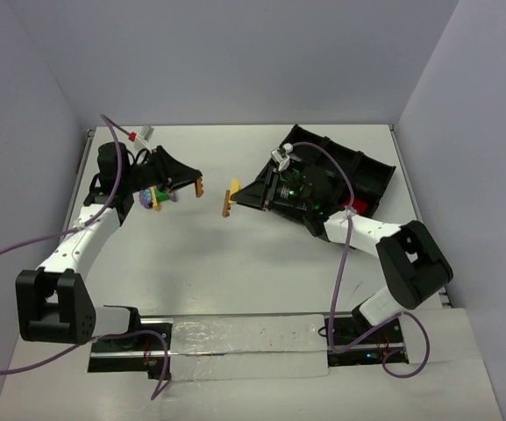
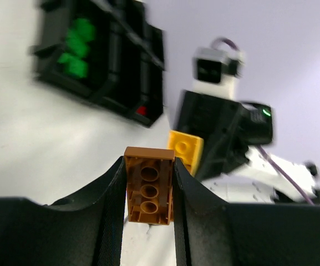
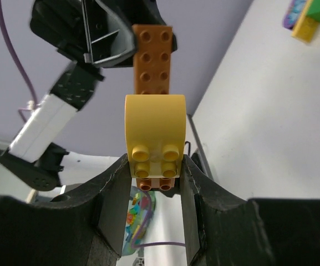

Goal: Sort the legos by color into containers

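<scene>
The right arm (image 1: 362,230) lies across the tray (image 1: 368,167) and hides most of its compartments. The green bricks (image 1: 299,184) and red brick (image 1: 359,207) inside are too small to count. Well left of the tray, a mixed cluster (image 1: 156,198) sits half under the left arm (image 1: 103,219) — the right wrist view cuts it off at the edge. From the left wrist the tray is blurred, and the brown brick (image 2: 148,185) covers part of the yellow brick (image 2: 186,145).

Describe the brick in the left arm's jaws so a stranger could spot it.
Left of the black tray, both arms face each other. The left arm's jaws pinch the brown brick: long, all brown, unlike the rounded yellow brick opposite.
</scene>
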{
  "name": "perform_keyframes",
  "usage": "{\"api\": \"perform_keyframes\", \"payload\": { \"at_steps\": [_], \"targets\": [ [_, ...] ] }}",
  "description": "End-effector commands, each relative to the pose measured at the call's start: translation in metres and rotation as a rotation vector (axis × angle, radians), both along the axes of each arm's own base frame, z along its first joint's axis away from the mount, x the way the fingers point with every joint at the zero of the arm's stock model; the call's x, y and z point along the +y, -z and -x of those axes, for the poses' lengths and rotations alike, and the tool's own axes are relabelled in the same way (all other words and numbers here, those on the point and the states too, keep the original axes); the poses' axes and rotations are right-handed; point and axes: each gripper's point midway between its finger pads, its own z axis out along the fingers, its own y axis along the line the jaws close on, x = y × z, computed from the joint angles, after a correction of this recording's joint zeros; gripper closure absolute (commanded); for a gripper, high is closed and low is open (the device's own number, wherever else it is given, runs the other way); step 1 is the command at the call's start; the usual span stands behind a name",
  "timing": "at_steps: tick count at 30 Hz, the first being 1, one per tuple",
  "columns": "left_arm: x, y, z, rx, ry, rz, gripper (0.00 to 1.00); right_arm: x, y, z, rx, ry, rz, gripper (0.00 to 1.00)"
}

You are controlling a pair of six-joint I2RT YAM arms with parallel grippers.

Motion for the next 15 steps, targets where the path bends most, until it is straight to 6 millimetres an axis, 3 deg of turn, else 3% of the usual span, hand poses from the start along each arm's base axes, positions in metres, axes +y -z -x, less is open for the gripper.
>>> {"api": "perform_keyframes", "payload": {
  "at_steps": [1,4,8,15],
  "targets": [
    [0.063,0.075,-0.028,0.192,-0.317,-0.447,1.00,-0.021,0.019,-0.017,0.031,0.148,0.154,1.00],
    [0.093,0.106,-0.027,0.256,-0.444,-0.684,1.00,-0.039,0.035,-0.034,-0.013,0.265,0.363,1.00],
    [0.110,0.145,-0.022,0.352,-0.492,-0.861,1.00,-0.074,0.055,-0.043,-0.019,0.398,0.597,1.00],
    [0.096,0.199,-0.011,0.418,-0.487,-1.007,1.00,-0.100,0.052,-0.043,-0.048,0.469,0.723,1.00]
  ]
}}
